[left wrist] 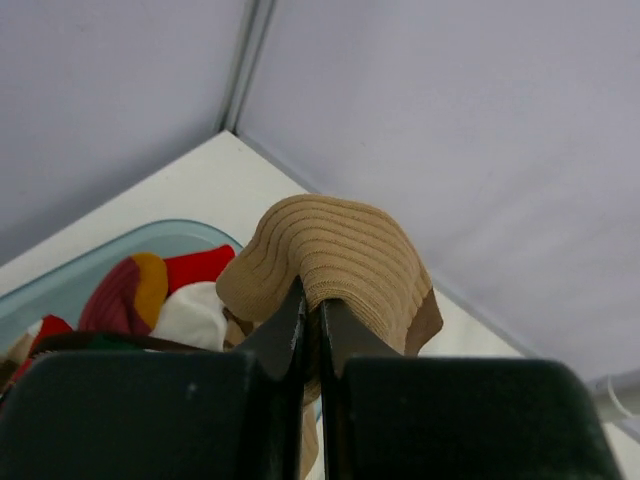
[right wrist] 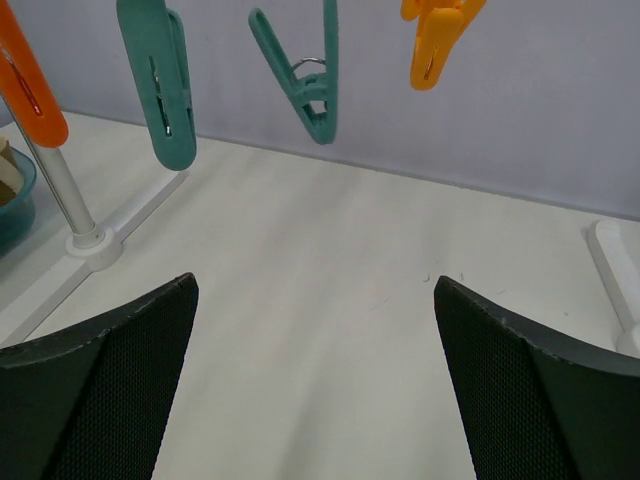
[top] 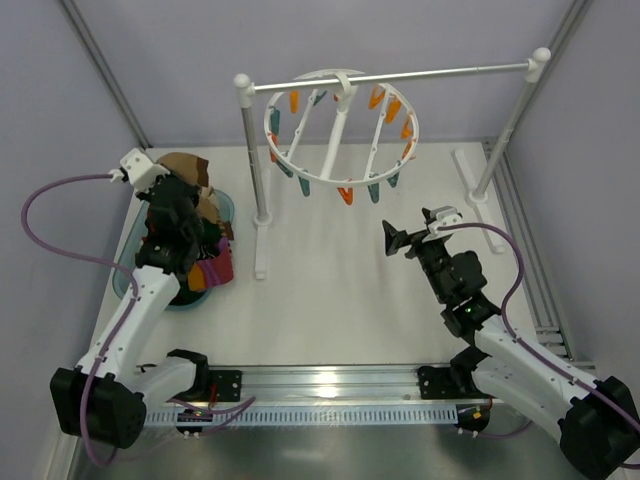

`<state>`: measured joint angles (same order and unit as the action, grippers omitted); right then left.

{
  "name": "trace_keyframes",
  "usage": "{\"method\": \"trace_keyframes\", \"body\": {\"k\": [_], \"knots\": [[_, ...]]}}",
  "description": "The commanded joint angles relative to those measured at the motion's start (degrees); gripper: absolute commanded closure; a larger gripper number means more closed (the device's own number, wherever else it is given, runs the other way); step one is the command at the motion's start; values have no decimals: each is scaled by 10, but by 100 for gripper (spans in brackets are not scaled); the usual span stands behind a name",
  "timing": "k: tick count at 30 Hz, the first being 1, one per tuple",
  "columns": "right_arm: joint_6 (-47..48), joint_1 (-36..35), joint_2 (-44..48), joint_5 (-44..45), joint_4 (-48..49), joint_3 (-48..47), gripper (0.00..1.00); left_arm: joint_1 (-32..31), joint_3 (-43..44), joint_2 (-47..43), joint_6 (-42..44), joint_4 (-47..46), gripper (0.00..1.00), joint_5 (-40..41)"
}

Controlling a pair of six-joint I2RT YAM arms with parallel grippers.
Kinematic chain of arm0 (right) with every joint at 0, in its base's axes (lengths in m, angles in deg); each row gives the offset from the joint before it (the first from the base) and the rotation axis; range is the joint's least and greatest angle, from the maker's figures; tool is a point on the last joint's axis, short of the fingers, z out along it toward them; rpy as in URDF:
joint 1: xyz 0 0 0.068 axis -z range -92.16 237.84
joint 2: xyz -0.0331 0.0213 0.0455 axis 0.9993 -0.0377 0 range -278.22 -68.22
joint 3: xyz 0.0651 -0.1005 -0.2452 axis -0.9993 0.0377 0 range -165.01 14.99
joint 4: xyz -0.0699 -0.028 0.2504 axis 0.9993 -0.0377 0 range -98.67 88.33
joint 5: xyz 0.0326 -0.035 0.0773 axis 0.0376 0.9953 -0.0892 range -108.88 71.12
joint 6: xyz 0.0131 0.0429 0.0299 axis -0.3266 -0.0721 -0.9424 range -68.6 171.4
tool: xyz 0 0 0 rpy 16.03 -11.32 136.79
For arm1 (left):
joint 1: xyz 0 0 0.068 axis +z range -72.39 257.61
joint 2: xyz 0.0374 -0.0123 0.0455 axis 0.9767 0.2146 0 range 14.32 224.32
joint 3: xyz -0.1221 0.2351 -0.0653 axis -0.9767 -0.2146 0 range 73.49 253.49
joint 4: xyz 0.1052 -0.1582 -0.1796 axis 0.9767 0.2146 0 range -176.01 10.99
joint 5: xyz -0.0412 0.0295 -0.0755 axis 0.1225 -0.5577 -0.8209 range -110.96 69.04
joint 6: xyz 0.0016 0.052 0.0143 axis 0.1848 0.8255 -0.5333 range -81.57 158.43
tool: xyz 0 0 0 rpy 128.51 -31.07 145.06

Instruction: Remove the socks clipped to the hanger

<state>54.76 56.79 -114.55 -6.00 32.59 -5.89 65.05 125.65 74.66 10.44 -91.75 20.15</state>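
The hanger, a round white ring with orange and teal clips, hangs from the rack's bar at the back centre; I see no socks on its clips. My left gripper is shut on a tan and brown sock and holds it above a teal bin. In the left wrist view the jaws pinch the ribbed tan sock. Other socks lie in the bin, also red and orange ones. My right gripper is open and empty, right of centre, below the hanger; in its own view bare clips hang ahead.
The white-posted rack with its metal bar spans the back; its left post and foot stand beside the bin, its right post at the far right. Grey walls enclose the table. The post's base shows in the right wrist view.
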Motion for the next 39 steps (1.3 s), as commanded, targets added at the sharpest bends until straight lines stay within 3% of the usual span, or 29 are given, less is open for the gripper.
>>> {"method": "trace_keyframes", "body": {"k": [1, 7, 11, 20, 22, 24, 25, 27, 34, 39], "knots": [[4, -2, 19, -8, 32, 12, 0, 8, 22, 20, 43, 5, 100, 72], [4, -1, 21, -13, 29, 13, 0, 67, -1, 80, -2, 44, 100, 25], [3, -2, 22, -13, 30, 15, 0, 74, -7, 128, -28, 69, 100, 1], [0, -1, 39, -13, 36, 28, 0, 80, -65, 130, -77, 54, 100, -73], [-1, -2, 39, -13, 35, 29, 1, 80, -65, 120, -79, 56, 90, -79], [-1, -2, 38, -13, 35, 28, 0, 80, -68, 110, -80, 56, 51, -79], [-1, -1, 38, -10, 34, 28, 0, 80, -69, 106, -81, 56, 27, -79], [-2, -2, 36, -11, 34, 27, 0, 80, -72, 99, -87, 56, 3, -79], [-1, -1, 36, -12, 34, 27, 0, 76, -120, 18, -110, 64, 0, -65], [-2, -2, 32, -14, 33, 24, 0, 5, -152, -105, -96, 60, 0, 32]]}}
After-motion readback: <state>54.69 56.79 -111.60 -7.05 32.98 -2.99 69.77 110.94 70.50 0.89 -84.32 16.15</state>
